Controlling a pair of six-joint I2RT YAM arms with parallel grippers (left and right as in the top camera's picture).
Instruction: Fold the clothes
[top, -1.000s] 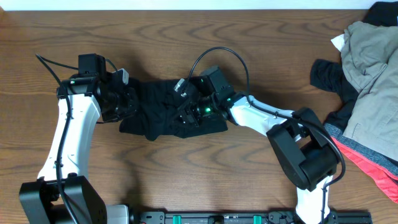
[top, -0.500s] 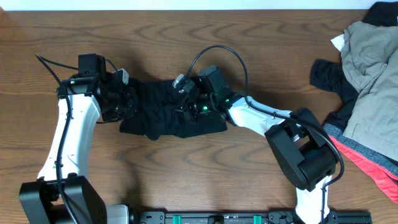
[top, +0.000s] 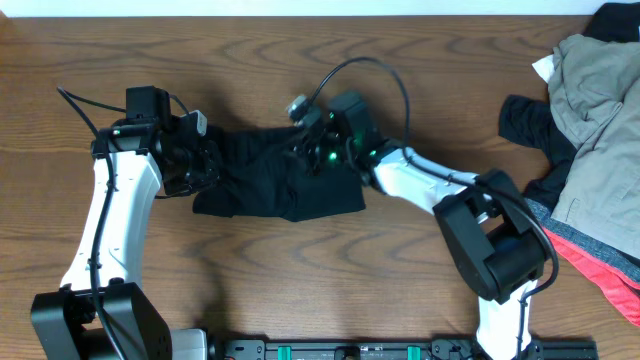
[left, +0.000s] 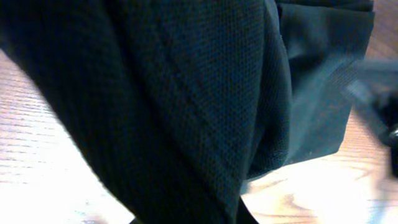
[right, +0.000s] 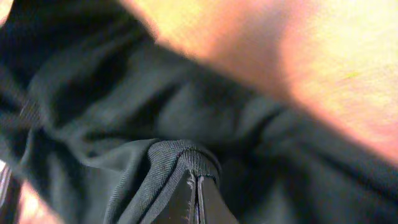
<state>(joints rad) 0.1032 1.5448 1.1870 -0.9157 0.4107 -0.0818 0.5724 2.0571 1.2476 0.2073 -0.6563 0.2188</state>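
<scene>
A black shirt (top: 262, 188) lies bunched on the wooden table between my two arms. At the shirt's left end my left gripper (top: 207, 160) is shut on the shirt. In the left wrist view the black shirt (left: 205, 93) hangs across almost the whole frame and hides the fingers. My right gripper (top: 308, 152) is over the shirt's upper middle. In the right wrist view that gripper (right: 196, 186) is shut, its fingers pressed together with a fold of the black shirt (right: 180, 155) pinched at their tips.
A pile of other clothes sits at the table's right edge: a khaki-grey garment (top: 600, 110), a black one (top: 528, 125) and a coral-pink one (top: 592, 268). The right arm's base (top: 440, 348) stands at the front right.
My right gripper has shut on a fold of the black shirt and moved a little toward the far edge, drawing the fabric with it. The left arm has stayed put.
</scene>
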